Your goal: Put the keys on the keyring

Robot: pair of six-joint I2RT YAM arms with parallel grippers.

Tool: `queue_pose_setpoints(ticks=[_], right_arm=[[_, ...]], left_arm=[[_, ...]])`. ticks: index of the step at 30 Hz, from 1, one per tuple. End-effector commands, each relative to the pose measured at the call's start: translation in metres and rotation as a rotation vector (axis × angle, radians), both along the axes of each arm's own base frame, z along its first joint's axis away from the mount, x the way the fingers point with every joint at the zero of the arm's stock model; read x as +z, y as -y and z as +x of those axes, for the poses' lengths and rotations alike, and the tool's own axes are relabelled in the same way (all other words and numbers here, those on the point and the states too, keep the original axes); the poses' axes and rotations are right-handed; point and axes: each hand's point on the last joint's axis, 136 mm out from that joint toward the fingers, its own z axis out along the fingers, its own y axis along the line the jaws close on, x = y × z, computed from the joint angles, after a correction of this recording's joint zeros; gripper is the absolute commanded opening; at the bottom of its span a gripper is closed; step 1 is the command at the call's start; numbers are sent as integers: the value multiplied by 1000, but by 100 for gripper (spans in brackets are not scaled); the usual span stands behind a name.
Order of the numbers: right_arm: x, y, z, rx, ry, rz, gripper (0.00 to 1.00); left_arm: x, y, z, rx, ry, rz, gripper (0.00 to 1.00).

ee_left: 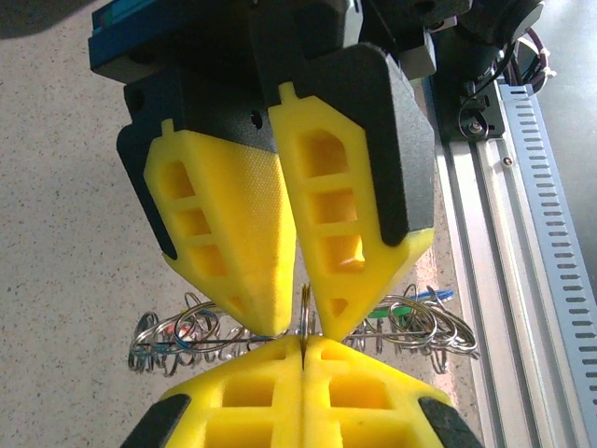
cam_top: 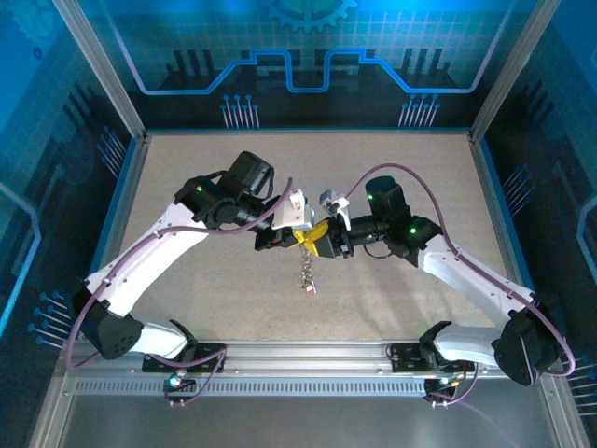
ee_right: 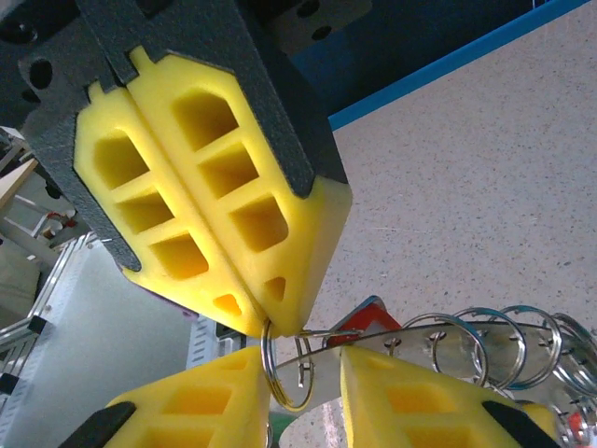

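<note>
Keyring (cam_top: 305, 268) hanging over table (cam_top: 187, 187), far from its edges; pinched by clenched left gripper (ee_left: 303, 369); straddled by slightly parted right gripper (ee_right: 300, 366).

Both the left tool (ee_left: 303, 347) and the right tool (ee_right: 303, 373) carry yellow fingers (ee_left: 229, 224) of matt, foam-like plastic with moulded hollow cells; one face shows a fine woven grain. Their black shells (ee_left: 387, 131) are dull plastic, finely pebbled. The keyring (ee_left: 182, 338), with its string of wire loops, is thin, smooth, glossy silver metal. A red tag (ee_right: 373, 313) looks like shiny plastic. The worktop (ee_right: 485, 168) is beige, speckled, matt and slightly grainy. The rail (ee_left: 480, 233) is satin brushed metal, and the slotted strip (ee_left: 560, 187) beside it is matt grey plastic
</note>
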Motion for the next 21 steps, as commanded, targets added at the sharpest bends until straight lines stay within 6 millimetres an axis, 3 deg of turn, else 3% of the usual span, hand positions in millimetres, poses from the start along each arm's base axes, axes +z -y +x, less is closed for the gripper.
queue_pose_setpoints(ticks=[1,4,7,9,11,15,21], right_arm=[[13,-3,-3,24,35,20,26],[14,-3,-4,29,36,23,14],[14,-2,-4,31,34,24,13],[13,-2,-5,31,32,23,17],[14,-2,-7,41,27,25,31],[14,-1,-8,44,24,21,33],[13,0,-6,32,26,16,18]], left_arm=[[8,8,-5,-52,3,-44,0],[7,7,-5,-52,2,-38,0],[4,6,-6,-52,-4,-30,0],[3,6,-6,-53,-3,-28,0],[2,5,-6,-52,-5,-24,0],[-1,5,-7,-60,-9,-19,0],[-2,4,-8,-63,-9,-14,0]])
